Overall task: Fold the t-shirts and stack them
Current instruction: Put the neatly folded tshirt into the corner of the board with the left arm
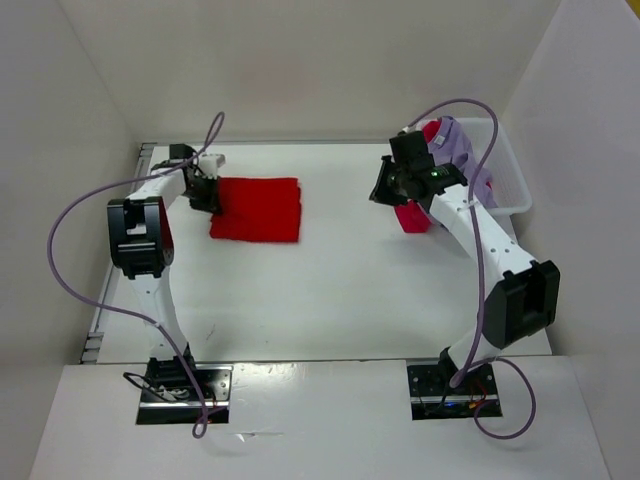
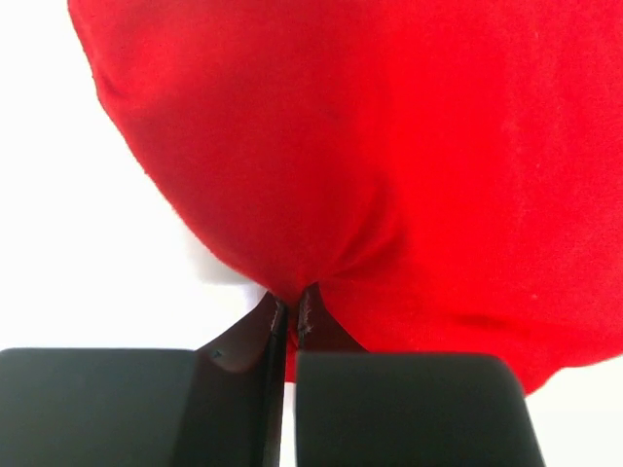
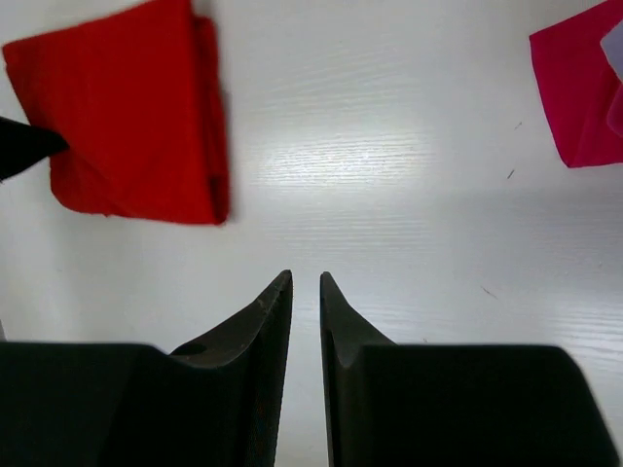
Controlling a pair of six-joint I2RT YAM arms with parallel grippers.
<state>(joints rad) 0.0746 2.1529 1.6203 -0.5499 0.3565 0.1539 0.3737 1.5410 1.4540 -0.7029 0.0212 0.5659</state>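
A bright red t-shirt (image 1: 257, 208) lies folded into a rectangle on the table at the back left. My left gripper (image 1: 212, 195) is shut on its left edge; in the left wrist view the cloth (image 2: 389, 146) puckers into the closed jaws (image 2: 290, 306). My right gripper (image 1: 385, 185) hovers over bare table at the back right, jaws almost together and empty (image 3: 306, 280). The red shirt also shows in the right wrist view (image 3: 136, 117). A pinkish crimson t-shirt (image 1: 412, 217) hangs from the bin to the table (image 3: 579, 88). A pale lavender t-shirt (image 1: 455, 140) lies in the bin.
A white plastic bin (image 1: 510, 170) stands at the back right corner, behind my right arm. White walls enclose the table on the left, back and right. Purple cables loop off both arms.
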